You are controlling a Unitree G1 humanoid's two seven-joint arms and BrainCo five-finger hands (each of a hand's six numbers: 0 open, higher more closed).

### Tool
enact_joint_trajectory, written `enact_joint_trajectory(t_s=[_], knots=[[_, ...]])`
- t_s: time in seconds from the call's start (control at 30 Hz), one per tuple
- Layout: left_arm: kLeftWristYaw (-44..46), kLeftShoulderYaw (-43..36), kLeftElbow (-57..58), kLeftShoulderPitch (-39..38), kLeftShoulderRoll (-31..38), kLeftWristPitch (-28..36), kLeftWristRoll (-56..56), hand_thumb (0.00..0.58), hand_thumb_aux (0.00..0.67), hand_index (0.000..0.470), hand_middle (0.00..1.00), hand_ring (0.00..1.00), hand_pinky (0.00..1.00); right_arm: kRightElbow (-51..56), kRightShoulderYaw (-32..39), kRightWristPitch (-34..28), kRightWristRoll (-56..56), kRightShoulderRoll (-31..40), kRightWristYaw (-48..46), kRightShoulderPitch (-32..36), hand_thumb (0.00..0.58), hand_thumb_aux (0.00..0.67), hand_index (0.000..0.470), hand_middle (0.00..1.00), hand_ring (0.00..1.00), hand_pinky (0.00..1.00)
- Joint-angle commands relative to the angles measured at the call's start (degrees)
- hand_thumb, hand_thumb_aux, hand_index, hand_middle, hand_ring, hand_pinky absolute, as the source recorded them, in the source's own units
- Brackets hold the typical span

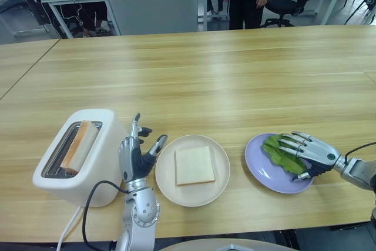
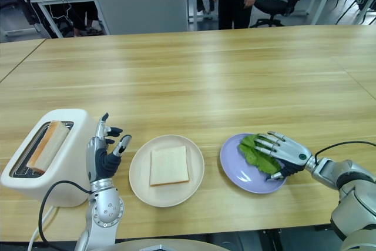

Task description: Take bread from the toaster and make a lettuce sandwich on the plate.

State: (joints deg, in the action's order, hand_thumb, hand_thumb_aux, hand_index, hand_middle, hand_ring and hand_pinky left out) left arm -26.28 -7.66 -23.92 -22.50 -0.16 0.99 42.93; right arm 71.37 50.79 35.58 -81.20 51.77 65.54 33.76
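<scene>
The right hand (image 1: pixel 308 151) lies over the lettuce (image 1: pixel 275 150) on the purple plate (image 1: pixel 264 176), fingers stretched, not closed. The left hand (image 1: pixel 135 156) stands upright, open and empty, between the toaster (image 1: pixel 88 177) and the cream plate (image 1: pixel 167 187). One bread slice (image 1: pixel 194 165) lies on that plate and another (image 1: pixel 80 144) sits in the toaster at the worktop's (image 1: pixel 205 74) near left.

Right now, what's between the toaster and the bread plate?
The left hand, upright with fingers open, stands between toaster and plate, plain in the left eye view.
</scene>
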Motion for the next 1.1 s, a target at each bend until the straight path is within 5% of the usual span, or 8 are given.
enact_joint_trajectory(t_s=[0.03,0.07,0.1,0.67,1.1], knots=[[-0.1,-0.13,1.71,-0.43,-0.13,0.26,-0.17,0.0,0.0,0.0,0.44,0.44,0.44,0.8,1.54,-0.14,1.08,-0.62,-0.16,0.63,0.491,0.407,0.28,0.0,0.0,0.0],[-0.14,-0.12,1.82,-0.44,-0.17,0.21,-0.23,0.0,0.0,0.0,0.44,0.44,0.44,0.74,1.76,0.01,1.41,-0.66,-0.12,0.69,0.539,0.491,0.337,0.0,0.0,0.0],[-0.14,-0.12,2.0,-0.36,-0.2,0.12,-0.36,0.0,0.0,0.0,0.44,0.44,0.44,0.55,1.93,0.11,1.62,-0.63,0.21,0.7,0.58,0.67,0.46,0.0,0.0,0.0],[-0.64,-0.51,4.43,0.01,-0.48,-1.1,-1.28,0.0,0.0,0.0,0.43,0.43,0.43,-4.15,1.03,4.6,7.12,0.43,0.68,0.62,0.58,0.67,0.46,0.0,0.0,0.0],[3.95,0.11,-10.16,-0.48,-0.5,2.98,4.98,0.0,0.0,0.0,0.42,0.42,0.42,-21.16,-10.99,9.33,17.84,7.62,-5.4,0.62,0.58,0.67,0.46,0.0,0.0,0.0]])
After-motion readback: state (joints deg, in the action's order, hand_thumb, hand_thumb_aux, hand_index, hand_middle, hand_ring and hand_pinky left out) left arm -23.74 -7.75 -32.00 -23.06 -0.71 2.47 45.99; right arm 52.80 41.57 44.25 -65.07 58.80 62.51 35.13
